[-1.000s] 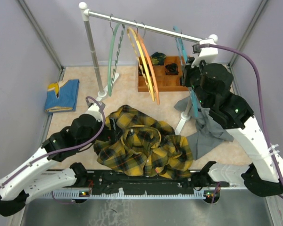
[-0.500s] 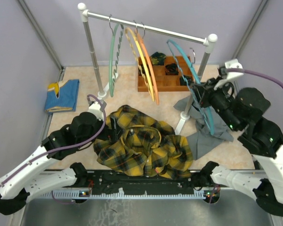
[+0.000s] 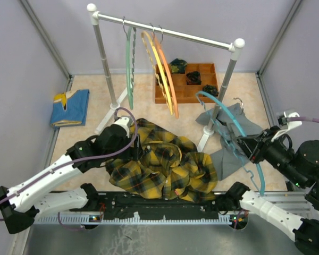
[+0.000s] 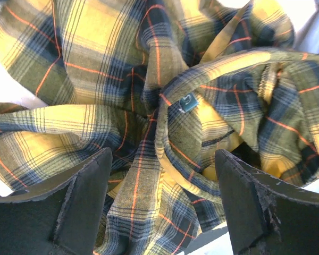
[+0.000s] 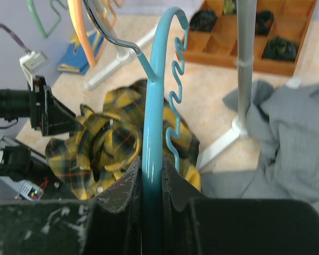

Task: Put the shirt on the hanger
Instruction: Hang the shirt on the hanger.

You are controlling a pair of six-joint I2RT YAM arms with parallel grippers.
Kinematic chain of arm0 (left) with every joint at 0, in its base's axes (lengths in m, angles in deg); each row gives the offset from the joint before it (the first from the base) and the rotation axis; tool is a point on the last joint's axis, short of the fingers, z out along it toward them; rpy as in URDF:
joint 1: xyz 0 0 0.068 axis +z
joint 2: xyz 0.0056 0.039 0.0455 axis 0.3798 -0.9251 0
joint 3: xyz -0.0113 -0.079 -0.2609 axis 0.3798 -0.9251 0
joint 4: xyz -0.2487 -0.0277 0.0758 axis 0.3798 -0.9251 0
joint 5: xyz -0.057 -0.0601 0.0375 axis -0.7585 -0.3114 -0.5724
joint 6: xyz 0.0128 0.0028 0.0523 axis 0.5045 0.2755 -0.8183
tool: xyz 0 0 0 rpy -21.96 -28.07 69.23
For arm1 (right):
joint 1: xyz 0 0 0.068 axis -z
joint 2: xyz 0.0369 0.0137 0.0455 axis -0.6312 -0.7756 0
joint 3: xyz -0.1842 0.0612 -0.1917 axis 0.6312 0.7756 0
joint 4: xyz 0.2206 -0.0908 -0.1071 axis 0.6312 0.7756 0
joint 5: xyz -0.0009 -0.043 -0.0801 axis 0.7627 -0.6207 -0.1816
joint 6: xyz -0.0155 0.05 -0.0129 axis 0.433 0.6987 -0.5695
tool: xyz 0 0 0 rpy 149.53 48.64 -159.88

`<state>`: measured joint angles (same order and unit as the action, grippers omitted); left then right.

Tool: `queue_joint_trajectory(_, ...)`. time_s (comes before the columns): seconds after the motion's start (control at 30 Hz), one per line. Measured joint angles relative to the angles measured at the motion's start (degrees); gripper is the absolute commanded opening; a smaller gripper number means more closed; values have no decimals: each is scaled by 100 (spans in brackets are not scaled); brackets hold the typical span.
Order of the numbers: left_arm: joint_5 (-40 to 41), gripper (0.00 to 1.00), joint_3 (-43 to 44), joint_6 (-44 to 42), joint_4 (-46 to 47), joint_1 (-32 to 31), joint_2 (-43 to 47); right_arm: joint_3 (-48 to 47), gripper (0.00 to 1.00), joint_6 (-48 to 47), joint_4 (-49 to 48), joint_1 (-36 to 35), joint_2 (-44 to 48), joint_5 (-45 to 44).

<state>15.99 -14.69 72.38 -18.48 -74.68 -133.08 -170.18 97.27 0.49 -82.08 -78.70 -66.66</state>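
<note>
Plaid shirt [image 3: 159, 167] lies heaped on the worktop [image 3: 90, 85], near the arms' bases, with the teal hanger [image 5: 151, 122] held in the air to its right.
The right tool [image 5: 153, 186] is clamped on the hanger, whose long axis slants toward the shirt. The left tool [image 4: 164, 154], fingers apart, hovers at the collar and is the nearer one.

Shirt [image 4: 122, 95] reads as soft, matt woven cloth; hanger [image 5: 152, 138] gleams, smooth glossy plastic; its hook [image 5: 109, 33] is shiny metal; left gripper [image 4: 162, 156] shows matt black fingers [image 4: 82, 207], edges scuffed rough.
</note>
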Motion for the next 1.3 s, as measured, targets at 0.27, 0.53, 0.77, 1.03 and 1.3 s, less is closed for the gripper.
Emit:
queue_joint_trajectory(0.27,-66,71,-271,463,-24,0,-175,205,0,610,1163,0,354,509)
queue_joint_trajectory(0.53,-199,58,-365,828,-55,0,-361,302,0,699,1425,0,402,1488)
queue_joint_trajectory(0.77,-282,45,-688,960,74,0,-229,597,0,656,1266,0,450,2262)
queue_joint_trajectory(1.03,-352,21,-785,911,358,0,-199,649,0,498,1062,-2,439,2809)
queue_joint_trajectory(1.3,-387,0,-667,682,476,0,-256,754,0,339,1003,0,210,3176)
